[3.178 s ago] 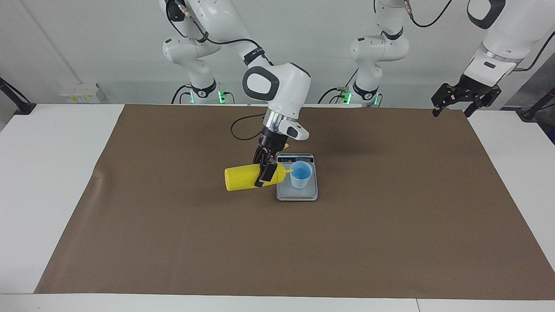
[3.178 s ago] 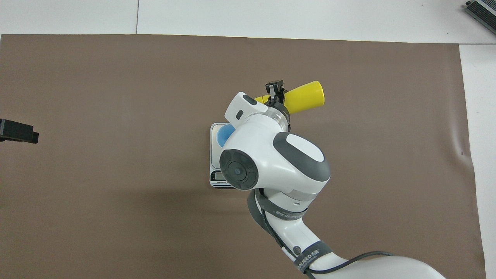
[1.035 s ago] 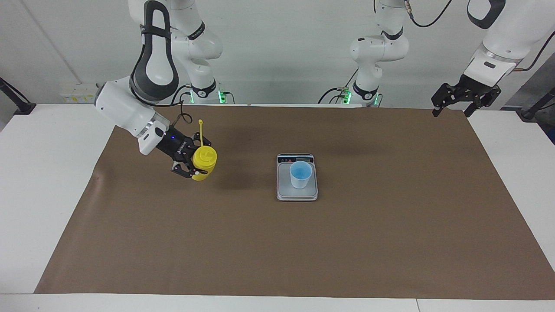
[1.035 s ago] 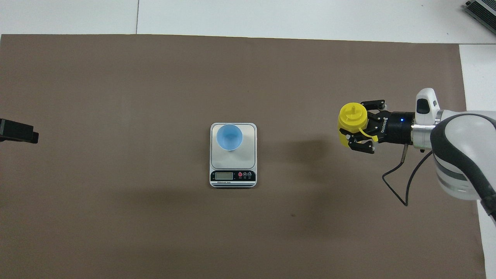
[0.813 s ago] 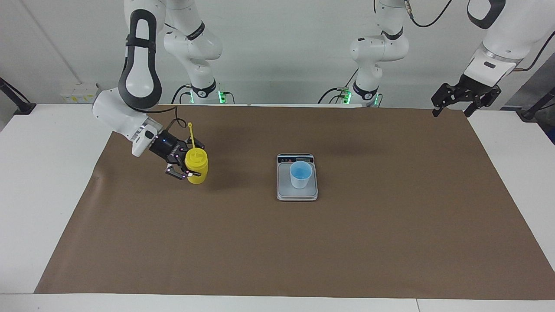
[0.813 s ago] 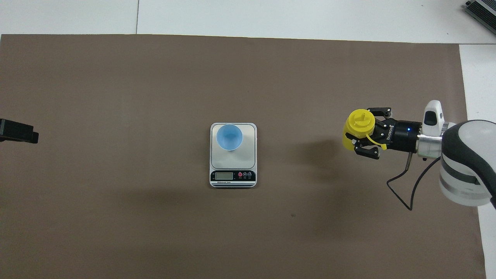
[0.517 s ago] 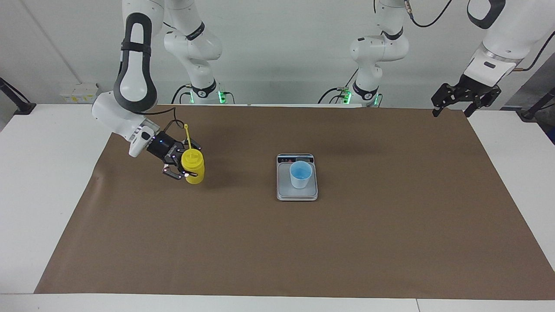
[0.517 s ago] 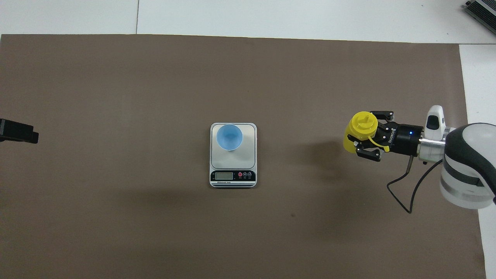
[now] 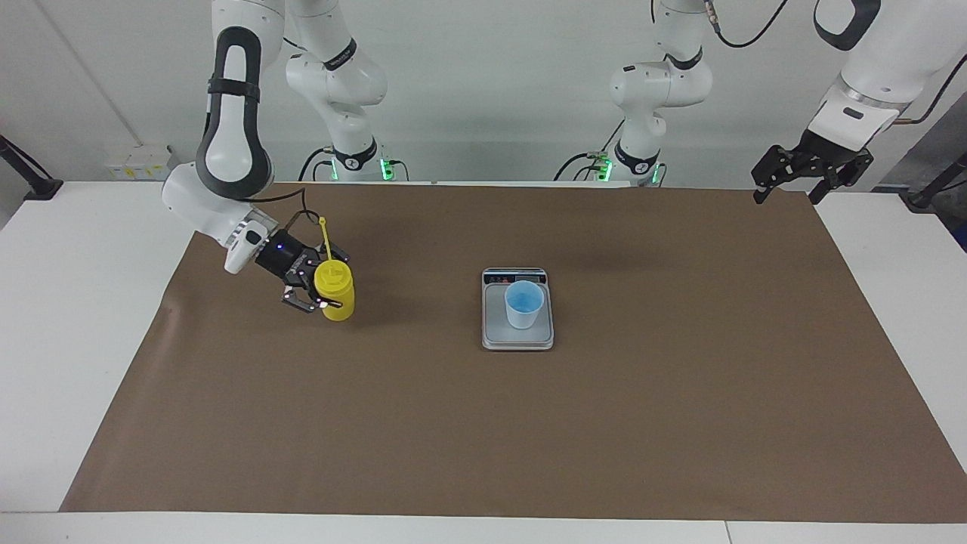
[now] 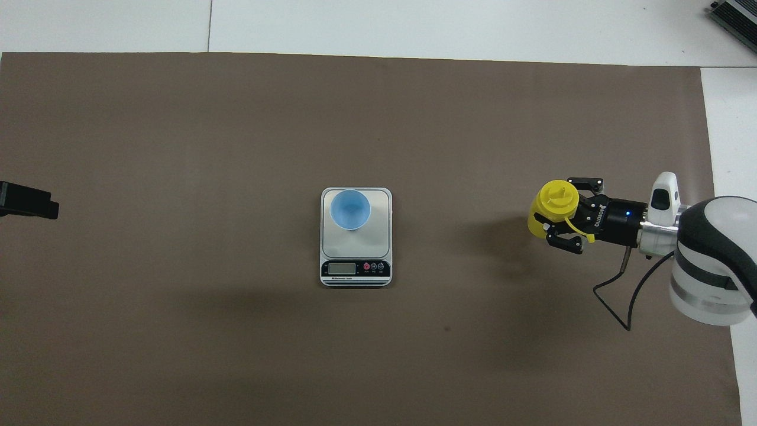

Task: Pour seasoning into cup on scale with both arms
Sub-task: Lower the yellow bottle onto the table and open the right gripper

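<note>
Since half-second-earlier frame, right gripper (image 9: pixel 321 291) carries seasoning (image 9: pixel 335 293) slightly lower, toward right arm's end of table. Fingers clamp bottle; long axis upright, nozzle up, base at or just above brown mat (image 9: pixel 483 423); contact unclear. From overhead, bottle at 3 o'clock of scale (image 10: pixel 356 263), cup (image 10: pixel 350 209) on it. Left gripper (image 9: pixel 787 190) waits, spread, empty. Scale text unreadable.
</note>
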